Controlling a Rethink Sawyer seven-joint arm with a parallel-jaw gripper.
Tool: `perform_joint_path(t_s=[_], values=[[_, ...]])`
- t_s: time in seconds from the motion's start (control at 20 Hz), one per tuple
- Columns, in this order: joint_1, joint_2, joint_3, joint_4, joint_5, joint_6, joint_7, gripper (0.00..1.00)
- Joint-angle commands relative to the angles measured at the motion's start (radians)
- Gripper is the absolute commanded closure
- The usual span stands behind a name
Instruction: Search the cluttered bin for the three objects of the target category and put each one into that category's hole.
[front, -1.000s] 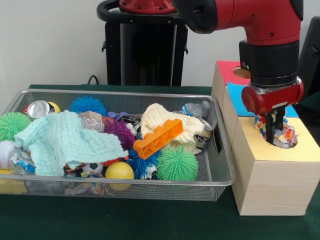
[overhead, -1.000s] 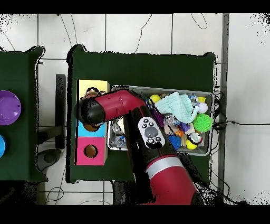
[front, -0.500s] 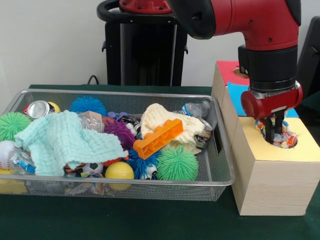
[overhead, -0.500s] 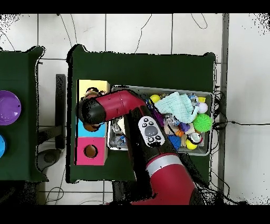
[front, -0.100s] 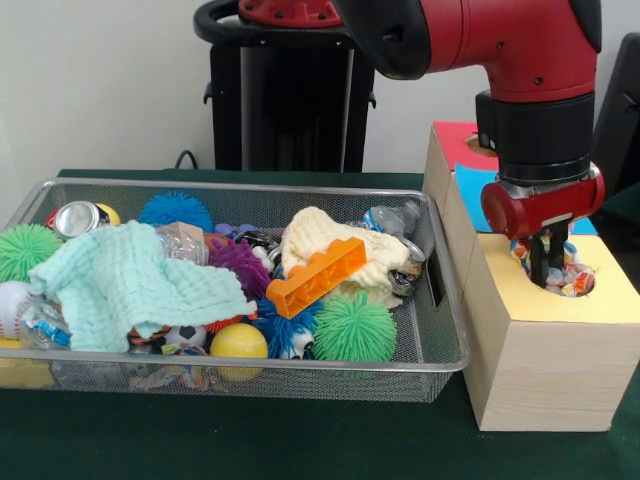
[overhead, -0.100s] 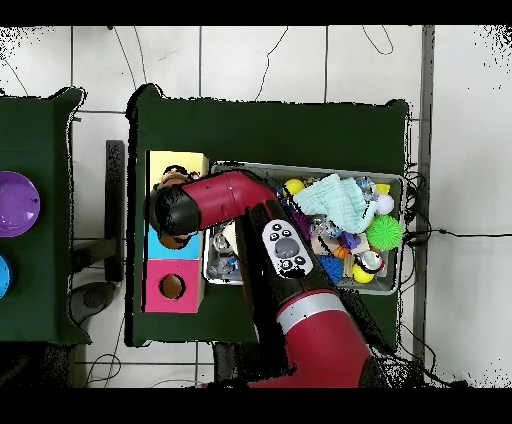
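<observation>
On the dark green table (front, -0.100s: 300, 445), a silver wire-mesh bin (front, -0.100s: 440, 350) is sitting crammed with clutter: a yellow plastic ball (front, -0.100s: 238, 343) and a green spiky rubber ball (front, -0.100s: 355, 328) are lying against its near wall, a mint green waffle-weave cloth (front, -0.100s: 130, 285) is sprawling across the left half, and an orange toothed plastic block (front, -0.100s: 317, 277) is leaning tilted on a cream knitted cloth (front, -0.100s: 350, 250) in the middle. Further back a purple spiky ball (front, -0.100s: 238, 262), a blue spiky ball (front, -0.100s: 175, 209) and a crushed silver drinks can (front, -0.100s: 75, 218) are resting near the far wall. Just beside the bin's right end, a long pale wooden box (front, -0.100s: 545, 375) is standing with a yellow panel (front, -0.100s: 520, 290) nearest, then a blue panel (front, -0.100s: 480, 195) and a red panel (front, -0.100s: 455, 140) behind it, each bearing a round hole. The black pincer (front, -0.100s: 548, 268) of the red and black arm (front, -0.100s: 540, 110) is reaching straight down into the hole of the yellow panel, its tips sunk below the rim. A crumpled multicoloured wrapper (front, -0.100s: 574, 277) is bunching around those tips, lying partly inside the hole and spilling over its edge on both sides of the pincer, touching it. Whether the pincer is gripping the wrapper or has let go, I cannot tell, since the tips are buried in it. In the overhead view the arm (overhead, -0.100s: 215, 200) is stretching over the yellow end of the box (overhead, -0.100s: 178, 162).
</observation>
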Motion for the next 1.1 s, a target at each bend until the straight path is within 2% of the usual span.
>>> perform_joint_path(t_s=[0.05, 0.55, 0.65, 0.9, 1.1], values=[[-0.025, 0.067, -0.060, 0.017, -0.063, -0.008, 0.045, 0.00], [-0.022, 0.069, -0.062, 0.009, -0.063, -0.006, 0.039, 0.00], [-0.028, 0.058, -0.055, 0.011, -0.057, 0.014, 0.028, 0.00], [-0.033, 0.008, -0.054, 0.033, -0.060, -0.019, 0.040, 0.00], [-0.052, -0.042, -0.020, 0.030, -0.026, 0.019, 0.025, 0.00]])
